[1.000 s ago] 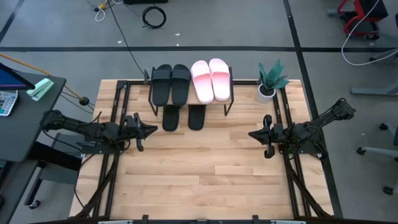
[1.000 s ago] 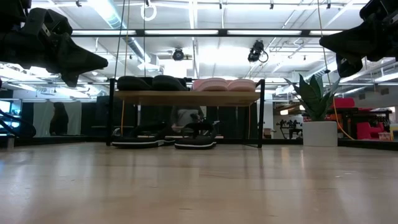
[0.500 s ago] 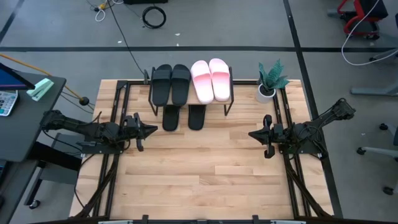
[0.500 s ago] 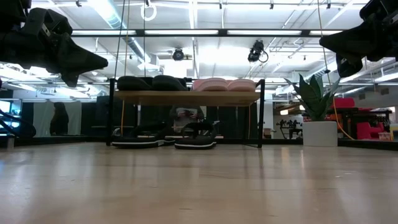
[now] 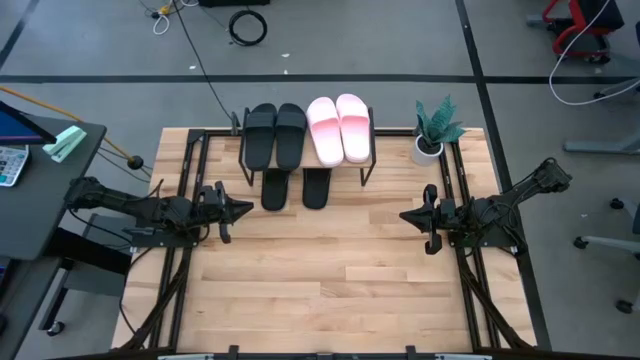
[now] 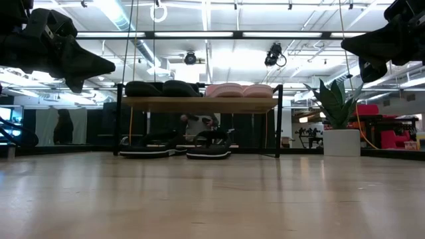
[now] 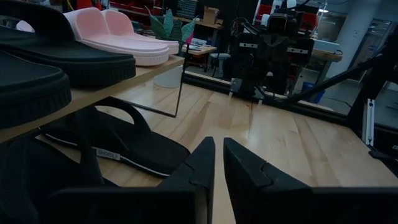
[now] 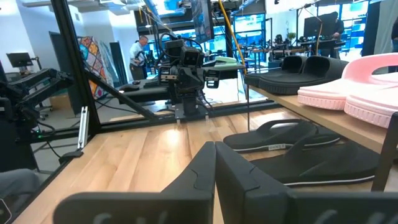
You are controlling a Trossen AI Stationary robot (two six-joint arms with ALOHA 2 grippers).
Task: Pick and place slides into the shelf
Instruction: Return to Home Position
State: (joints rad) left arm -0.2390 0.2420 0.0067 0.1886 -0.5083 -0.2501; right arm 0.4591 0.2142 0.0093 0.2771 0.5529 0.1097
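While four slides [image 5: 322, 130] sit atop the shelf [image 6: 199, 103] and two black slides [image 5: 273, 189] lie beneath, long axes front to back, the left gripper [image 5: 238, 209], nearer, and right gripper [image 5: 407, 215] hover closed, empty.

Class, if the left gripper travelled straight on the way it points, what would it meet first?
Likely the right gripper, facing it across the table; the high view shows nothing between them.

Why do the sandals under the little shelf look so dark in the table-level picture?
Low view: the bright ceiling behind the shelf backlights it, leaving the black slides beneath in shadow. High view: the light is even and they show plainly.
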